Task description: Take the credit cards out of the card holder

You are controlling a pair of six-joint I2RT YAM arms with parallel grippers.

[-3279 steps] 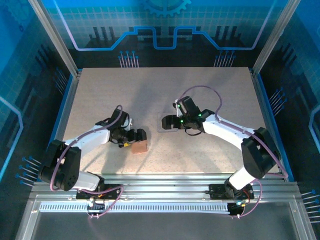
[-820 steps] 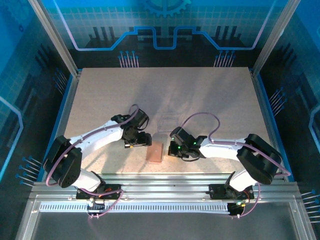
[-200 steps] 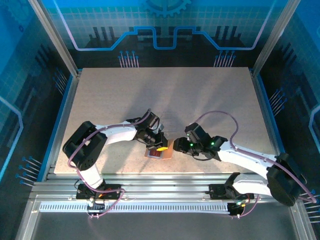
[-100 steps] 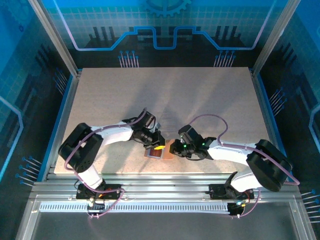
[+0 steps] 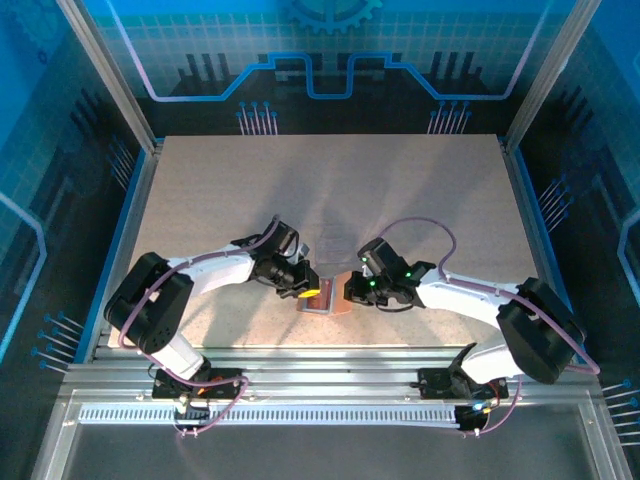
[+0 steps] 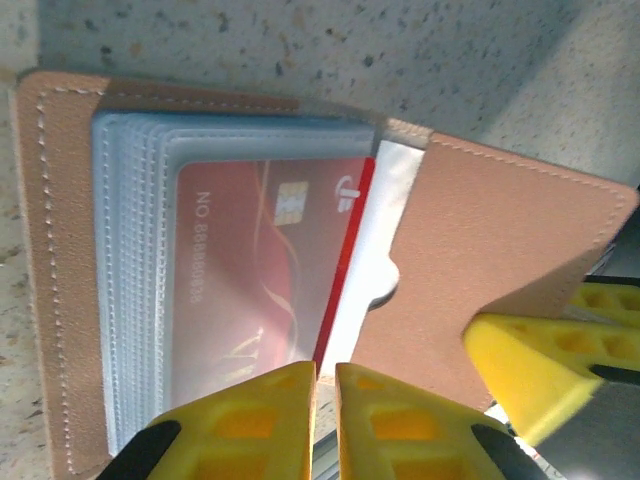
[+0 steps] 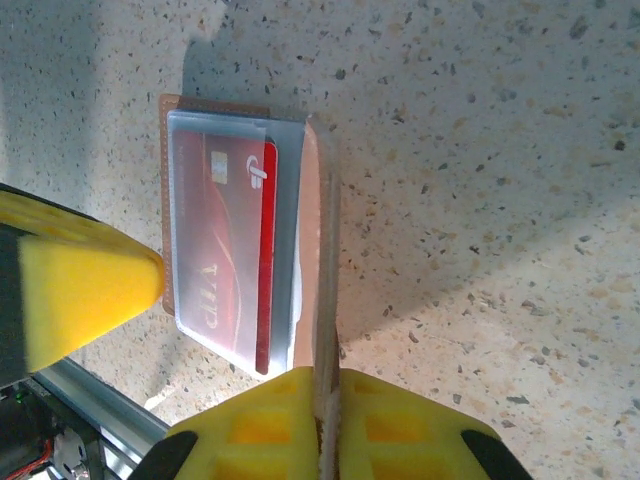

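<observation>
Now the tan-brown leather folding card holder [image 5: 325, 298] lies open on the speckled beige desk [image 5: 300, 180], with both arms' yellow fingers at it; the red rectangular plastic credit card [image 6: 260, 270] sits inside the card holder, tucked into its stack of clear plastic sleeves [image 6: 130, 250]; the right fingers [image 7: 390, 410] are closed tight on the card holder's brown flap, which stands on edge between them; the left fingers [image 6: 270, 410] sit at the card holder's opposite side, over the sleeves' edge, nearly closed with a thin slit between; whether they pinch anything I cannot tell.
</observation>
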